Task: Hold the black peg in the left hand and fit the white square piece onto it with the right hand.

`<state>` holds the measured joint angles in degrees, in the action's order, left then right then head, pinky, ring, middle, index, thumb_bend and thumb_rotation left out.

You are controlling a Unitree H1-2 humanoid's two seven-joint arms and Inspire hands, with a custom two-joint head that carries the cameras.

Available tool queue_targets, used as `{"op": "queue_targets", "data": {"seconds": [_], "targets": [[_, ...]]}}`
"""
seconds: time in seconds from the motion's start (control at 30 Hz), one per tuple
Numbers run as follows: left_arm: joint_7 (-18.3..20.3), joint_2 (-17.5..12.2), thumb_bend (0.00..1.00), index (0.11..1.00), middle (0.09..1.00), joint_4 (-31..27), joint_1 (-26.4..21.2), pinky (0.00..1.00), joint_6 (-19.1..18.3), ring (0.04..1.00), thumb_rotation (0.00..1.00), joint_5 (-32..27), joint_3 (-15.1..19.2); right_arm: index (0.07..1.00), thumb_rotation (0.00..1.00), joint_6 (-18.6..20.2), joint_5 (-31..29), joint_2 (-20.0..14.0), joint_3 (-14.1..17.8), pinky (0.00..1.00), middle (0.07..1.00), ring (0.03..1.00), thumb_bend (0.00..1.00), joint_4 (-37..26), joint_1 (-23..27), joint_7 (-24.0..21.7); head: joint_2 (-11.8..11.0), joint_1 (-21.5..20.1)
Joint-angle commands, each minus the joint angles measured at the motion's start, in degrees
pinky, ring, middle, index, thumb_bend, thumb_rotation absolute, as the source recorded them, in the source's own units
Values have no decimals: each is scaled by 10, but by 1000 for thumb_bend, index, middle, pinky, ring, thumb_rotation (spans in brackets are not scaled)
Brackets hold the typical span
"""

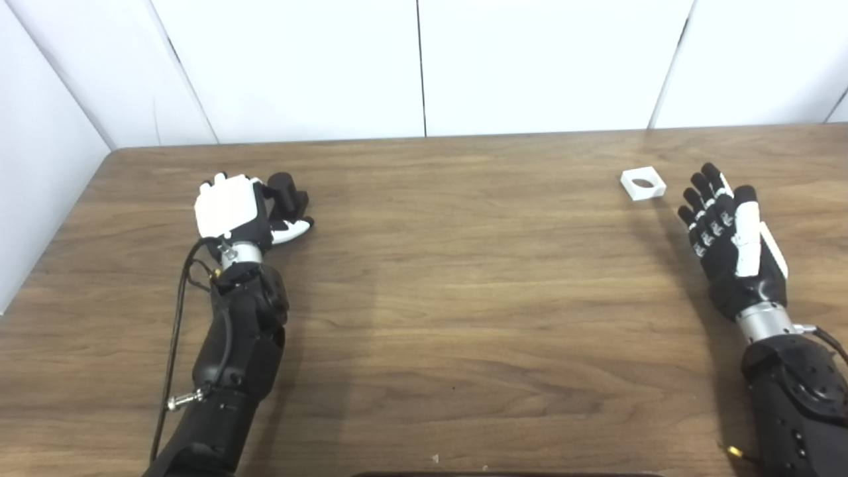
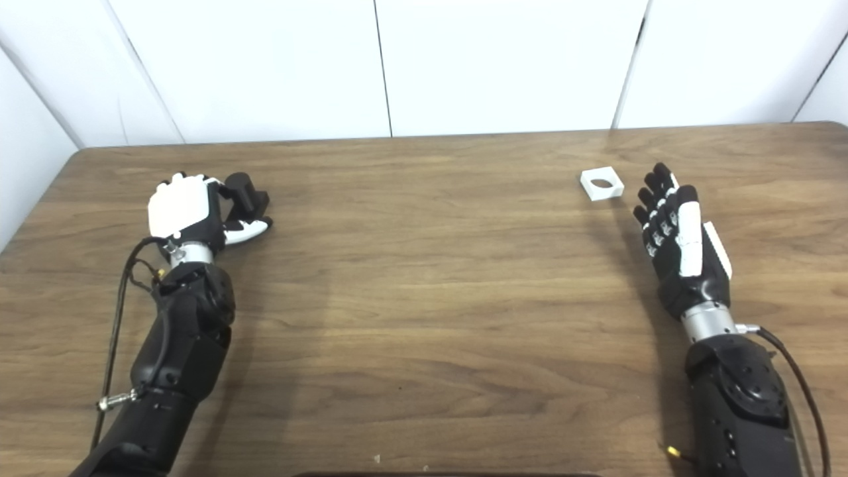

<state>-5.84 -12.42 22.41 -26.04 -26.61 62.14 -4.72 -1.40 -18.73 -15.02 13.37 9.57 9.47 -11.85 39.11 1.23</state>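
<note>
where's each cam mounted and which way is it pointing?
Left eye view: on the head, looking down and forward at the wooden table; both forearms enter from the bottom edge.
Right eye view: beside it, same aim, scene offset leftward.
Shared: left hand mostly open beside the black peg, right hand open beside the white square piece, white wall behind.

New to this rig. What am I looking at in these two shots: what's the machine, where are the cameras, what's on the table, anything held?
Both pictures come from two cameras side by side on a humanoid robot's head, so they show one scene from slightly different spots. Its two arms enter from the bottom edge. The left hand is mostly open beside the black peg, not closed on it; whether the peg is lifted or rests on the wooden table cannot be told. The right hand is open, fingers spread, holding nothing. Just left of its fingertips, apart from them, the white square piece lies flat on the table, its round hole facing up.
</note>
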Motion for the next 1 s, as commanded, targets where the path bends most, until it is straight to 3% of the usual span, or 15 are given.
{"op": "queue_targets", "data": {"seconds": [0.0, 0.17, 0.33, 0.4, 0.43, 0.97], "targets": [[-12, -12, 706, 647, 893, 3, -21, 1000, -3, 990, 292, -5, -3, 1000, 1000, -7, -10, 2, 5, 1000, 1000, 1000, 596, 19, -34, -9, 0, 1], [-28, -14, 698, 559, 881, -2, -18, 1000, -2, 991, 194, -30, -6, 1000, 1000, -13, -10, -1, 5, 1000, 1000, 1000, 591, 25, -33, -12, 1, 5], [-25, -16, 694, 564, 885, -15, -14, 1000, -3, 996, 155, -35, -6, 1000, 1000, -9, -10, -4, 4, 1000, 1000, 1000, 610, 23, -32, -13, 2, 6], [-25, -17, 554, 506, 885, -18, -13, 1000, -3, 997, 88, -34, -6, 1000, 1000, -8, -12, -5, 4, 1000, 1000, 1000, 606, 24, -30, -14, 2, 7], [-25, -16, 536, 498, 885, -19, -13, 1000, -3, 998, 78, -33, -6, 1000, 1000, -8, -12, -5, 4, 1000, 1000, 1000, 609, 25, -29, -13, 3, 7], [-35, -21, 519, 490, 879, -25, -11, 1000, -2, 996, 63, -43, -11, 1000, 1000, -12, -14, -8, 6, 1000, 1000, 1000, 604, 31, -20, -19, 3, 9]]}}
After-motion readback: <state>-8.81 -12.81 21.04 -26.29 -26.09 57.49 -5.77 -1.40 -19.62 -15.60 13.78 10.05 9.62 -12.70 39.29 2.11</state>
